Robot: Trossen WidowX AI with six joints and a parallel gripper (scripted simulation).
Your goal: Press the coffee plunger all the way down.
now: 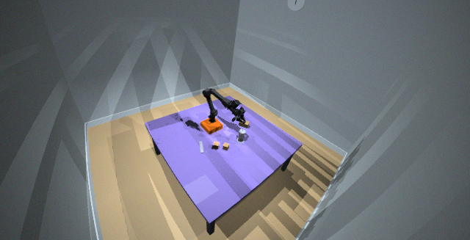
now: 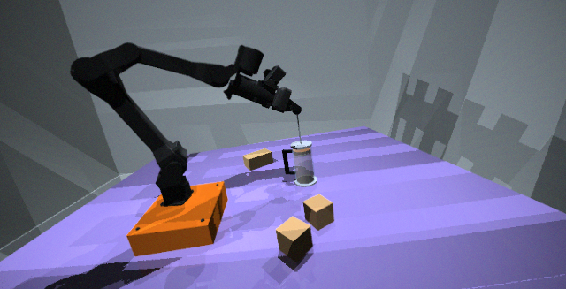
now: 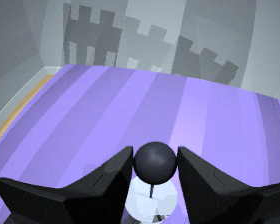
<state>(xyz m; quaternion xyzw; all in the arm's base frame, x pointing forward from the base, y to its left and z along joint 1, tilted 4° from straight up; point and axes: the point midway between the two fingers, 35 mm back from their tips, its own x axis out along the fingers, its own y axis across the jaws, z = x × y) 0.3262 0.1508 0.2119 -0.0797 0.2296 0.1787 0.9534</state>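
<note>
Your black gripper [image 3: 155, 163] is squeezing the round black plunger knob [image 3: 155, 160], mid-frame, above the clear glass coffee press [image 2: 303, 164] upright on the purple table [image 2: 398, 201]

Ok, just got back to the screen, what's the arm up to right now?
The gripper is shut on the plunger knob of the coffee press, high above the glass. The rod is fully extended, so the plunger has not been pushed down yet. The press stands upright on the purple table, with three tan blocks lying clear of it.
</note>
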